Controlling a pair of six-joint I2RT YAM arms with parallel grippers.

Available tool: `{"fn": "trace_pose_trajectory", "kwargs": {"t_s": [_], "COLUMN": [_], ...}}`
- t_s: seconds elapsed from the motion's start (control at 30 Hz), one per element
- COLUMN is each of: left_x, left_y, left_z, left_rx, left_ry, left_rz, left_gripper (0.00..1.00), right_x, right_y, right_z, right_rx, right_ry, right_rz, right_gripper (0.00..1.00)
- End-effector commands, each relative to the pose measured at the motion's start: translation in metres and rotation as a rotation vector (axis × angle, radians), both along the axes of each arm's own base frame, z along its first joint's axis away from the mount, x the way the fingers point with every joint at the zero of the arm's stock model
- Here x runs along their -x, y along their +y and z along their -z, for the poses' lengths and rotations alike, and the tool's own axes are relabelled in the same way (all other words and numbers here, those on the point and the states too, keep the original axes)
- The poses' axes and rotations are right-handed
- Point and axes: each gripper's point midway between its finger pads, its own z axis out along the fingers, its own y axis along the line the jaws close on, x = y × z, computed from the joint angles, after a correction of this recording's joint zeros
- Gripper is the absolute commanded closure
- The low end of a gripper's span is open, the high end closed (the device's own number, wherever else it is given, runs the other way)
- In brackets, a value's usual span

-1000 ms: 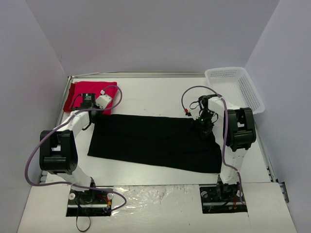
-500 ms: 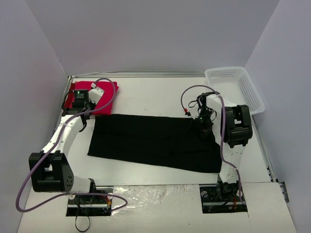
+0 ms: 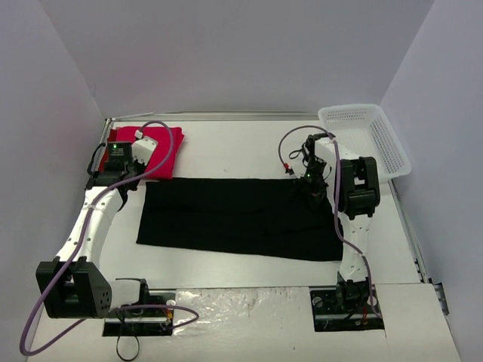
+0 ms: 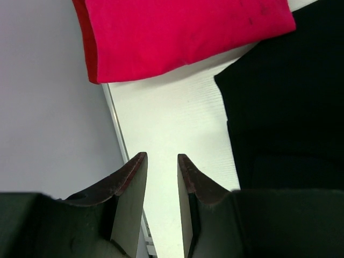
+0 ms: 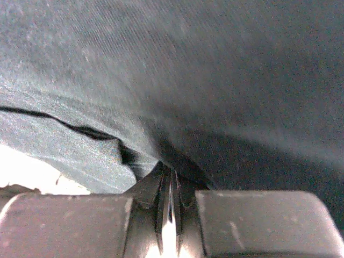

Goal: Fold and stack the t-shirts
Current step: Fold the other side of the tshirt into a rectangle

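The black t-shirt (image 3: 234, 219) lies spread flat across the middle of the table. My right gripper (image 3: 315, 194) is shut on its back right edge; in the right wrist view the jaws (image 5: 171, 173) pinch dark cloth (image 5: 215, 80), which fills the frame. The folded red t-shirt (image 3: 162, 147) rests at the back left corner. My left gripper (image 3: 115, 179) hovers beside the table's left edge, just nearer than the red t-shirt (image 4: 183, 32) and left of the black t-shirt's corner (image 4: 290, 107). The left gripper (image 4: 162, 157) is open with only bare table between its fingers.
A white mesh basket (image 3: 366, 139) stands at the back right corner, close behind the right arm. The left wall (image 4: 48, 107) runs right next to the left gripper. Bare white table (image 3: 234, 151) shows between the red t-shirt and the basket.
The left arm has stretched out toward the back left, carrying its gripper left to the table's edge. The right gripper has drawn the black t-shirt's right edge slightly toward the back.
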Motion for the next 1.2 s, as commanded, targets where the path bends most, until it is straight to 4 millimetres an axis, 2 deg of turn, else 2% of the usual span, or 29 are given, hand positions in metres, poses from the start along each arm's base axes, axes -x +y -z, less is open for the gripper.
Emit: {"fn": "trace_pose_trajectory", "kwargs": {"t_s": [0.0,0.23,0.37,0.53,0.57,0.63,0.67,0.73,0.77,0.9,1.07,1.17], "left_x": [0.004,0.005,0.007,0.011,0.011,0.012,0.012,0.012,0.013,0.015,0.017,0.018], "left_y": [-0.009,-0.014,-0.014,-0.014,-0.014,-0.016,-0.017,-0.017,-0.017,-0.017,-0.021,-0.021], "left_z": [-0.018,-0.019,-0.014,-0.008,-0.007,-0.005,-0.004,-0.004,-0.004,-0.004,-0.001,-0.001], "left_rx": [0.06,0.088,0.087,0.087,0.089,0.097,0.099,0.101,0.102,0.103,0.122,0.122], "left_ry": [-0.032,-0.029,-0.015,-0.006,-0.002,0.001,0.002,0.003,0.005,0.0,0.001,0.002], "left_rz": [-0.004,0.01,0.01,0.009,0.009,0.015,0.017,0.019,0.018,0.017,0.036,0.036], "left_gripper": [0.72,0.72,0.71,0.71,0.71,0.71,0.71,0.71,0.71,0.71,0.68,0.67], "right_x": [-0.091,-0.132,-0.157,-0.166,-0.167,-0.166,-0.166,-0.163,-0.16,-0.143,-0.118,-0.104], "right_y": [0.014,0.026,0.033,0.034,0.033,0.032,0.032,0.034,0.034,0.039,0.048,0.055], "right_z": [0.034,0.005,-0.012,-0.029,-0.037,-0.052,-0.058,-0.069,-0.079,-0.099,-0.09,-0.078], "right_rx": [-0.057,-0.105,-0.125,-0.131,-0.13,-0.133,-0.134,-0.143,-0.149,-0.19,-0.259,-0.301], "right_ry": [-0.324,-0.45,-0.523,-0.57,-0.589,-0.615,-0.625,-0.639,-0.65,-0.648,-0.571,-0.494], "right_rz": [-0.039,-0.043,-0.044,-0.047,-0.046,-0.047,-0.045,-0.046,-0.043,-0.045,-0.044,-0.052], "right_gripper": [1.0,1.0,1.0,1.0,1.0,0.99,0.93,0.87,0.85,0.8,0.78,0.74]}}
